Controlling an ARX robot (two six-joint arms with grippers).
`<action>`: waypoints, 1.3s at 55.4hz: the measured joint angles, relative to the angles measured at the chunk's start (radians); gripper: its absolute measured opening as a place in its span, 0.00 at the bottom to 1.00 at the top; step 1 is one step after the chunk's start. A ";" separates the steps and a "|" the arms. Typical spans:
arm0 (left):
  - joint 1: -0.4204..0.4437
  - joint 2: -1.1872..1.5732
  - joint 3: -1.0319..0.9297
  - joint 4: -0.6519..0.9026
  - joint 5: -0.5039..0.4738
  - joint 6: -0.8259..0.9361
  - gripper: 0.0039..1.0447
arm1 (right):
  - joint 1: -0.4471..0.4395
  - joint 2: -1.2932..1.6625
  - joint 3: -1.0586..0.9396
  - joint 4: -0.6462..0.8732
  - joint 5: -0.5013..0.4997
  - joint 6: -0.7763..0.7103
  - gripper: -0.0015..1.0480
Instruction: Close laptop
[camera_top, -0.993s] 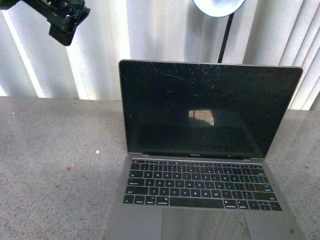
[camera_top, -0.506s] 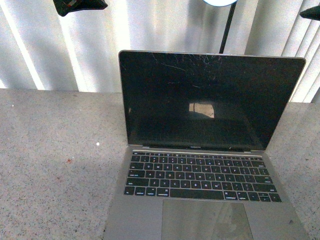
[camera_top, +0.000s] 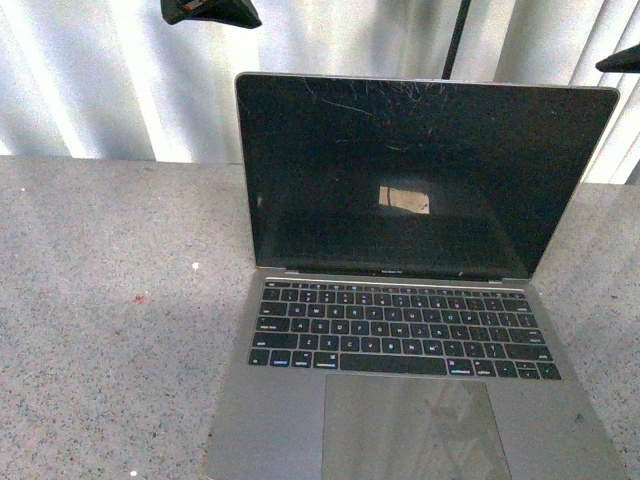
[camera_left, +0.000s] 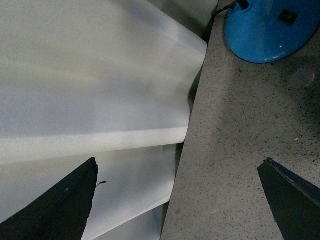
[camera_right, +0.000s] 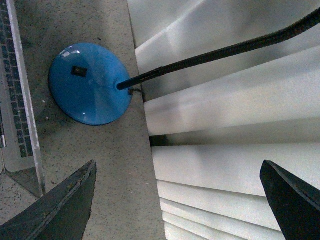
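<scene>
Speckled table (camera_top: 100, 330) | laptop (camera_top: 420, 200) open, lid upright | left end effector (camera_left: 178, 161) over rear edge

left tool (camera_top: 211, 12): moved rightward | right tool (camera_top: 619, 61): entered at right edge

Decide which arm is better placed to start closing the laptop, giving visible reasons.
Right, probably: the right end effector hangs by the laptop's upper right lid corner, and its wrist view shows the laptop. The left end effector is higher, beyond the left corner, with no laptop in its wrist view.
</scene>
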 joint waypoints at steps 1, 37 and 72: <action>-0.001 0.004 0.000 0.000 0.000 0.001 0.94 | 0.000 0.003 0.002 -0.005 0.002 -0.004 0.93; -0.001 0.054 0.056 -0.046 0.069 0.050 0.28 | -0.001 0.060 0.116 -0.205 0.041 -0.080 0.25; -0.039 0.105 0.078 -0.147 0.084 0.161 0.03 | 0.036 0.139 0.190 -0.339 0.073 -0.117 0.03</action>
